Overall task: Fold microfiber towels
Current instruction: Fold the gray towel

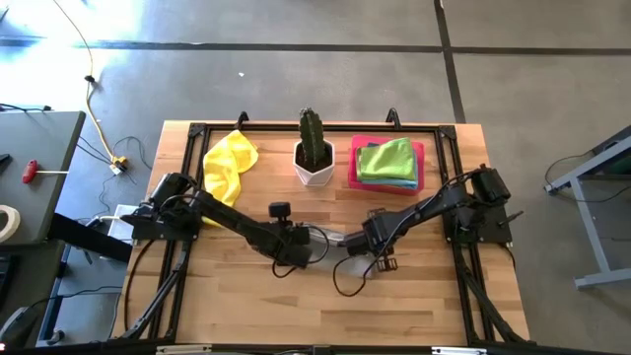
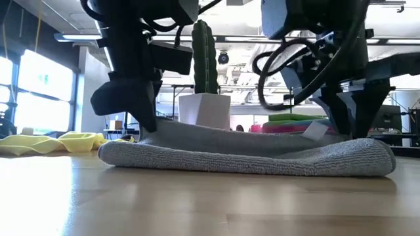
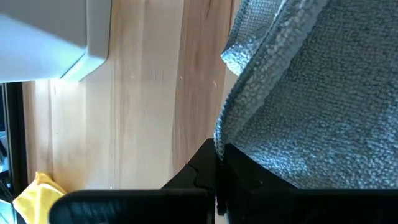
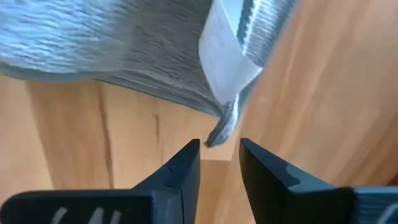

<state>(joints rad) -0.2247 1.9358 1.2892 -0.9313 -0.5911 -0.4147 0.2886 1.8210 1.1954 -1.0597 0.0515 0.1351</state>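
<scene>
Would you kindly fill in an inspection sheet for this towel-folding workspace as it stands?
Surface: wooden table, bare in front.
Job's things: grey towel at centre; yellow towel crumpled at the back left; green towel stacked in the pink tray.
Clutter: potted cactus.
End effectors: left end effector shut on grey towel; right end effector open at its tagged corner.
Cables: yellow cable on the floor.
Surroundings: side bench with tools.

Grey towel (image 3: 311, 106) pinched in dark fingers (image 3: 205, 171), wooden table (image 3: 149, 93), yellow towel (image 3: 34, 196) beyond
</scene>
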